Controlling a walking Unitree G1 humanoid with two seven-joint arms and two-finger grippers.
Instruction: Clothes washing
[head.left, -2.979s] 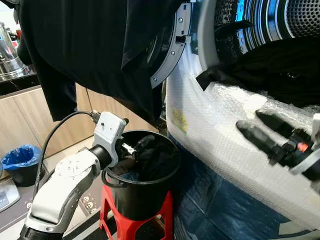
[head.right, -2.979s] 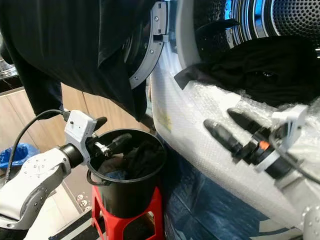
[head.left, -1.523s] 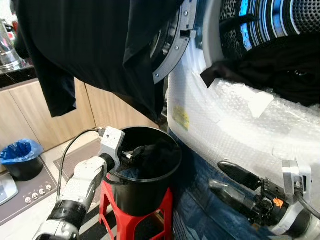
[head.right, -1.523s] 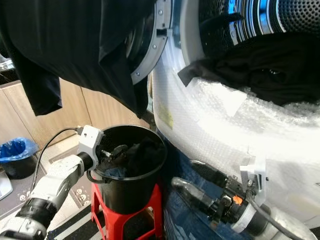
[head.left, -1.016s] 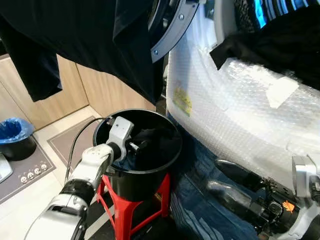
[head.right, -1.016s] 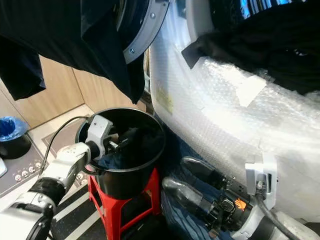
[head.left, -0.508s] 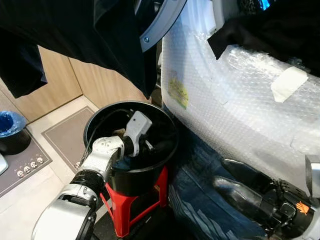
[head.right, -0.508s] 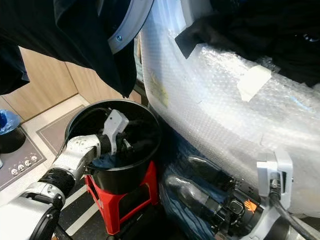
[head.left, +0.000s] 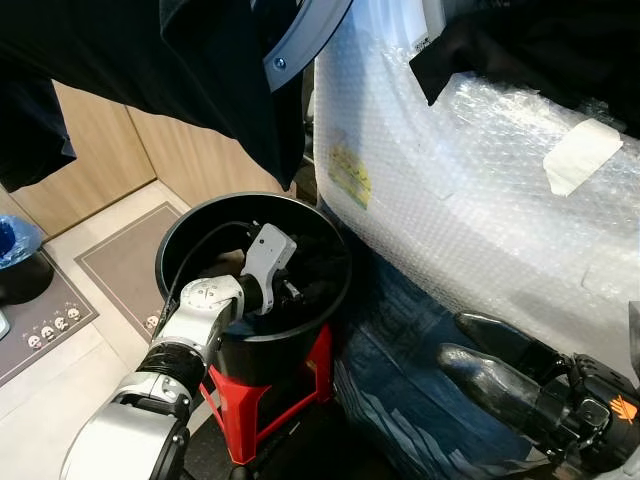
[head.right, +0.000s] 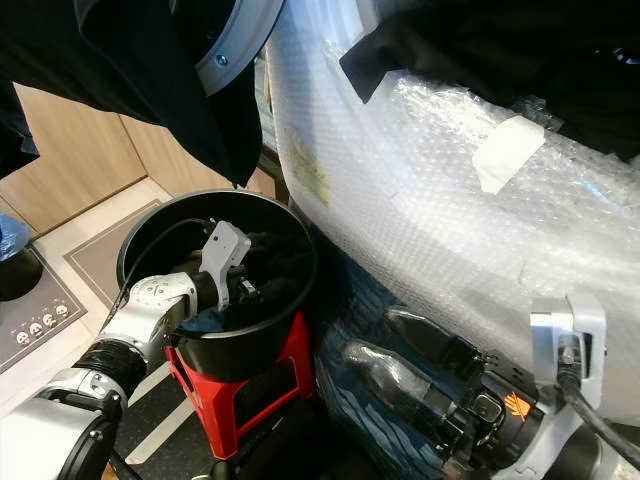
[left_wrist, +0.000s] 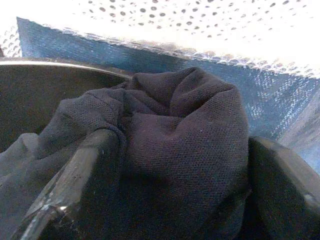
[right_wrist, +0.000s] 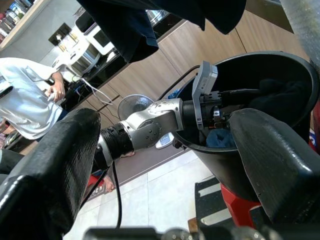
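Left eye view: the left tool (head.left: 292, 292) reaches inside the black bucket (head.left: 190, 222), the machine opening lying toward 1 o'clock above. Left wrist view: its fingers (left_wrist: 75, 175) straddle the dark garment (left_wrist: 190, 145), apparently closing on it. Right wrist view: the right tool (right_wrist: 165, 165) hangs low with fingers spread, gripping nothing.

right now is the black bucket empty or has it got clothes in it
Not empty. The black bucket holds dark clothes, and the left gripper reaches inside, its jaws around a bunched fold of them.

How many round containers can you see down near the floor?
2: a large black plastic bucket on the red stool by the bubble-wrapped washing machine, and a small black bin with a blue liner further left. Others may be hidden.
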